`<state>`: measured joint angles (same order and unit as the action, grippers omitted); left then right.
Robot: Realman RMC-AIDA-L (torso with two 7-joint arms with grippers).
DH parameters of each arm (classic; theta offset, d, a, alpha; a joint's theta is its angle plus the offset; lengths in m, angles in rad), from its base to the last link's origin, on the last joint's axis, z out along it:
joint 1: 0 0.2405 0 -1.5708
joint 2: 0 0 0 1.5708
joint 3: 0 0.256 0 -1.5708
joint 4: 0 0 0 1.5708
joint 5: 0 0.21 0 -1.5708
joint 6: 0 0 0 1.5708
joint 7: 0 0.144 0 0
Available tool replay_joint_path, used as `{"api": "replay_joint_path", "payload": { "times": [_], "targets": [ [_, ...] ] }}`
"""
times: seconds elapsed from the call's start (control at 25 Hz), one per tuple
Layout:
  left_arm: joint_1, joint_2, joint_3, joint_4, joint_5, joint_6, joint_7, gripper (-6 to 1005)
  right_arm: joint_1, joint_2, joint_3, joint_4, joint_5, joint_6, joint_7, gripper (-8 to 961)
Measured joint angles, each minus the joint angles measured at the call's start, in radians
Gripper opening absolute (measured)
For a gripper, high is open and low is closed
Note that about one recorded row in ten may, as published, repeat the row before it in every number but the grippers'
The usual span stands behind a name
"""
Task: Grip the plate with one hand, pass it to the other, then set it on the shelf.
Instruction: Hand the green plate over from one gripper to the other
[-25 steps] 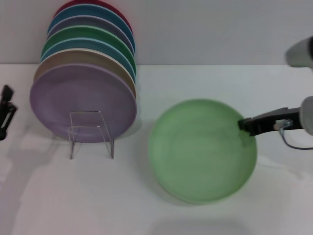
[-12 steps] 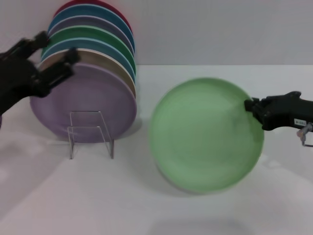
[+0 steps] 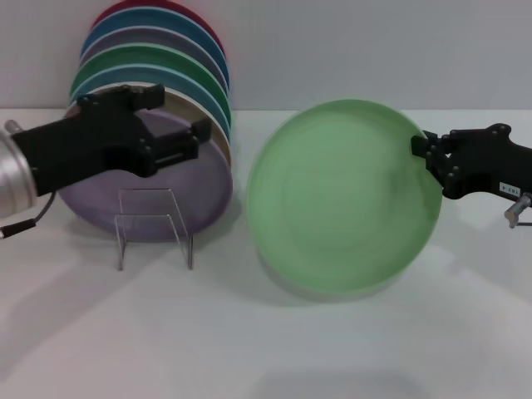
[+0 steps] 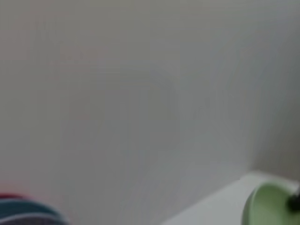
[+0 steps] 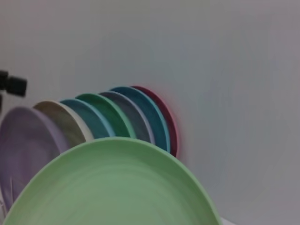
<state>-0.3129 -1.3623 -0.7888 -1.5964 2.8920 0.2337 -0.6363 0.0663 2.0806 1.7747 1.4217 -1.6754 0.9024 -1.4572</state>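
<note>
My right black two-finger gripper (image 3: 426,154) pinches the right rim of the round pale mint-green plate (image 3: 342,198), tilted up above the white table (image 3: 249,332). My left black gripper (image 3: 170,125) hovers, seemingly open, before the lavender plate (image 3: 166,187) on the clear rack (image 3: 154,226).

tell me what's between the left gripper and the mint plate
Head view: nothing but bare table separates the left gripper, in front of the racked plates, from the mint plate.
</note>
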Motion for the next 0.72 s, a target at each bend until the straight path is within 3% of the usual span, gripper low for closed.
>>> {"api": "replay_joint_path", "payload": {
  "times": [0.12, 0.28, 0.36, 0.4, 0.48, 0.56, 0.6, 0.68, 0.72],
  "targets": [
    [-0.004, -0.017, -0.028, -0.084, -0.001, -0.155, 0.063, 782, 0.006, 0.0, 0.002, -0.009, 0.003, 0.003, -0.019, 23],
    [0.004, -0.056, -0.083, -0.2, -0.004, -0.343, 0.159, 782, 0.006, 0.0, 0.0, -0.017, 0.001, 0.004, -0.047, 23],
    [-0.001, -0.088, -0.112, -0.254, -0.016, -0.467, 0.224, 782, 0.001, 0.0, 0.001, -0.021, 0.0, 0.005, -0.071, 24],
    [-0.006, -0.118, -0.138, -0.281, -0.04, -0.559, 0.285, 782, -0.002, 0.0, 0.002, -0.024, 0.001, 0.006, -0.086, 24],
    [-0.011, -0.195, -0.203, -0.313, -0.125, -0.712, 0.444, 781, -0.006, -0.001, 0.009, -0.033, 0.012, 0.006, -0.121, 24],
    [0.003, -0.31, -0.304, -0.32, -0.253, -0.841, 0.662, 781, -0.008, 0.0, 0.014, -0.044, 0.03, 0.006, -0.154, 24],
    [0.022, -0.387, -0.376, -0.318, -0.327, -0.913, 0.811, 781, -0.008, 0.0, 0.014, -0.05, 0.044, 0.005, -0.172, 24],
    [0.064, -0.565, -0.548, -0.309, -0.448, -1.063, 1.1, 781, -0.008, 0.0, 0.01, -0.066, 0.084, 0.007, -0.221, 24],
    [0.078, -0.626, -0.615, -0.307, -0.484, -1.123, 1.208, 781, -0.005, 0.0, 0.009, -0.074, 0.099, 0.007, -0.24, 23]
  ]
}}
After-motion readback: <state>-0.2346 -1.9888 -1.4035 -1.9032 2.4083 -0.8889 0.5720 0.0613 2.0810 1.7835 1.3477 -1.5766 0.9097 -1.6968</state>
